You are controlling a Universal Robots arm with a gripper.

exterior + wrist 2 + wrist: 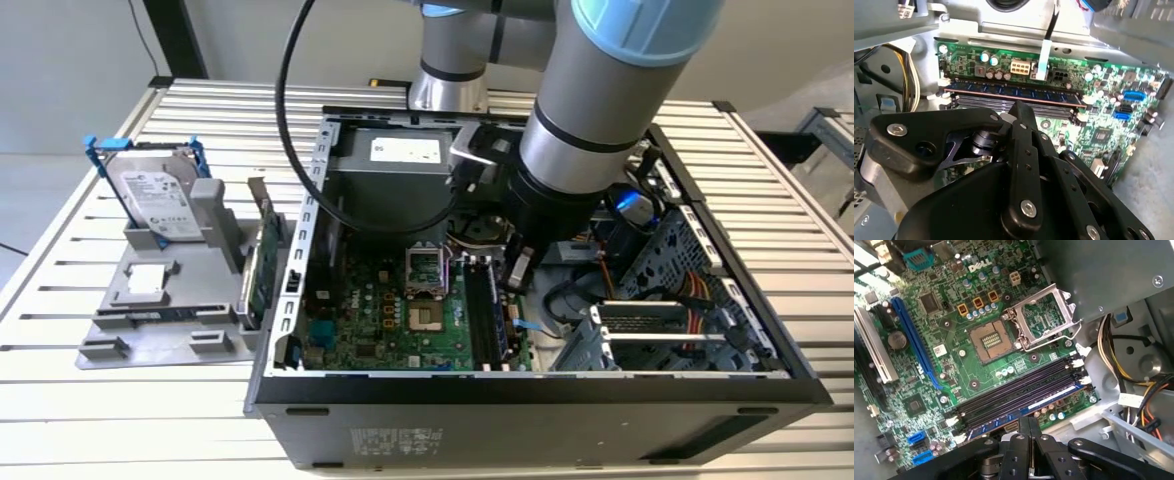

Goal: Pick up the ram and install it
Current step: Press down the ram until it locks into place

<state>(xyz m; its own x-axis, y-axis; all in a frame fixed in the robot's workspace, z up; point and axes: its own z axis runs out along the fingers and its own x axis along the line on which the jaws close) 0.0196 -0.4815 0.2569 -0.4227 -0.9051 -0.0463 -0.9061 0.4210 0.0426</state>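
Memory installation, seating stage. My arm reaches down into the open black desktop computer case [534, 388], and my black two-finger gripper [518, 264] hangs over the memory slots on the right of the green motherboard [954, 340], as the exterior view shows them. In both wrist views the fingers are drawn together with nothing clamped between them, their tips [1018, 106] just above the upper edge of the ram [1014, 94], the long, narrow blue-green stick with a row of dark chips. That stick stands upright in the slot nearest my gripper [1029, 421], beside the empty black slots [1004, 399]; whether the tips touch it I cannot tell. The small white latches [1085, 381] at the slot ends are visible, but I cannot tell whether they have locked. I judge the pick-up done and the insertion in hand: the ram [1049, 399] is placed, its full seating unconfirmed. This step calls for even, straight downward pressure along the stick's top edge, without tilting it toward the neighbouring slots. On the exterior view's left, a silver hard drive [158, 200] rests in a grey fixture [160, 330], well apart from the work.
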